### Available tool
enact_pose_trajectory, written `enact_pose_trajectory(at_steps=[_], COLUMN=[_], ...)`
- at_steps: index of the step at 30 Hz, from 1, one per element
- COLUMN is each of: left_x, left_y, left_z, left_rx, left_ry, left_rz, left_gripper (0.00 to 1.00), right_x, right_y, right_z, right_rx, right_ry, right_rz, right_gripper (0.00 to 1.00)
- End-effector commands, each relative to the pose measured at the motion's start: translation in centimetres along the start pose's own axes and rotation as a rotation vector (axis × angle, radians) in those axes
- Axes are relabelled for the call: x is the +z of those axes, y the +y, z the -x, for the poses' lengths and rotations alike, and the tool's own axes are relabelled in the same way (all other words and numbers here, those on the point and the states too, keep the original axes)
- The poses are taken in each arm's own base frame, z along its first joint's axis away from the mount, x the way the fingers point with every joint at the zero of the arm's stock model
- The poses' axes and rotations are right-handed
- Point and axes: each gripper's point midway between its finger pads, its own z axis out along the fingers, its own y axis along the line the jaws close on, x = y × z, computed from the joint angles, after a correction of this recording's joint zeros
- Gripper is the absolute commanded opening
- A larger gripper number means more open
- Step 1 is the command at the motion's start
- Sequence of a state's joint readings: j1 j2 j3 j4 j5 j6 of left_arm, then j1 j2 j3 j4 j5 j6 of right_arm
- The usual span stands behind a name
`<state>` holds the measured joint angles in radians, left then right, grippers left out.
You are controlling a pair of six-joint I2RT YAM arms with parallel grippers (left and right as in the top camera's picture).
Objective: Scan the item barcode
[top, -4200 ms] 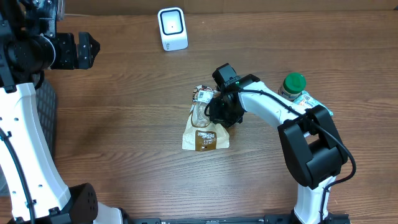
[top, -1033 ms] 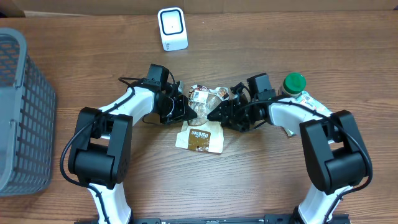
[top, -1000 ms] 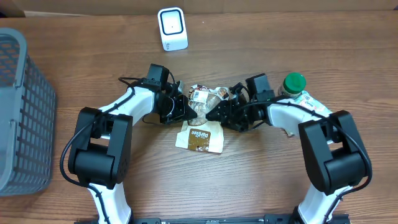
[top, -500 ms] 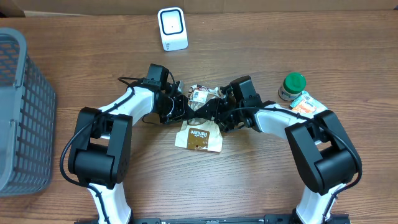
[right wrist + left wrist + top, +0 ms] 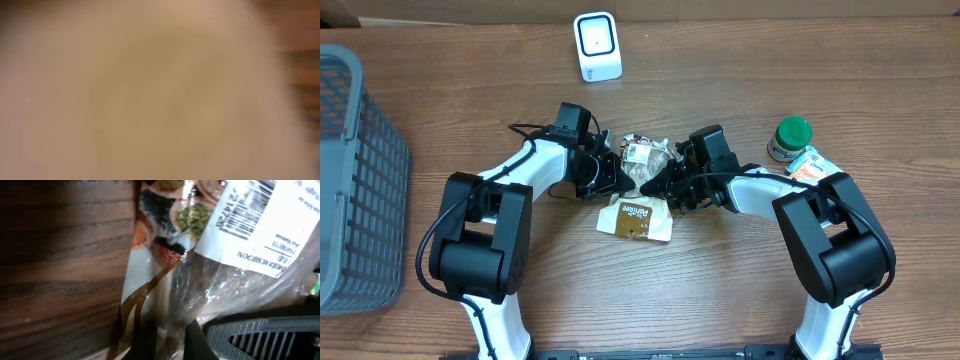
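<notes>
Both arms converge on the snack pouch (image 5: 636, 218), centre of the table (image 5: 740, 300), overhead view.
Left gripper (image 5: 623, 181) clamped on the pouch's crumpled clear top; left wrist view shows a barcode label (image 5: 248, 202) at upper right. Right gripper (image 5: 653, 186) jaws together against the same top; a pinch on the film can't be confirmed, as the right wrist view is a tan blur. Scanner (image 5: 597, 46) upper centre, well apart. Basket (image 5: 355, 170) far left; green-lidded jar (image 5: 790, 138) right.

The overhead camera looks down at a slant on the table (image 5: 740, 300). The left wrist camera sits very close to the packet (image 5: 200, 255), which overhead also shows mid-table; the right wrist view is too near, giving only tan blur.
</notes>
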<state>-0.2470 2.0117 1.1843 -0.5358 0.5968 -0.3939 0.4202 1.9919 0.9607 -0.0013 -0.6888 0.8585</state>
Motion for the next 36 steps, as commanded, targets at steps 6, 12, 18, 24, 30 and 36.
enact_pose_trajectory(at_steps=[6,12,18,24,30,36], left_x=[-2.7,-10.3,-19.6,-27.2,-30.5,-31.3], left_y=[-0.6,-3.2,-5.3,-3.4,2.0,4.2], left_z=[1.4,3.7,4.6,4.0,3.1,2.6], left_rx=[0.061,0.17,0.208,0.162,0.011,-0.043], left_ry=[-0.019,-0.124,-0.258,-0.368,-0.404,-0.404], left_rz=[0.014,0.051,0.07,0.127,0.257,0.327], left_gripper=[0.04,0.04,0.08,0.17,0.24,0.45], right_x=[0.7,0.6,0.3,-0.8,-3.0,-4.3], right_y=[0.2,1.2,2.9,5.5,8.3,9.7], right_z=[-1.2,-1.7,-2.7,-4.2,-6.0,-6.1], right_rx=[-0.09,-0.164,-0.282,-0.458,-0.621,-0.668], right_ry=[0.063,0.094,0.145,0.207,0.263,0.241], right_rz=[0.045,0.1,0.196,0.349,0.503,0.529], right_gripper=[0.04,0.04,0.04,0.04,0.04,0.04])
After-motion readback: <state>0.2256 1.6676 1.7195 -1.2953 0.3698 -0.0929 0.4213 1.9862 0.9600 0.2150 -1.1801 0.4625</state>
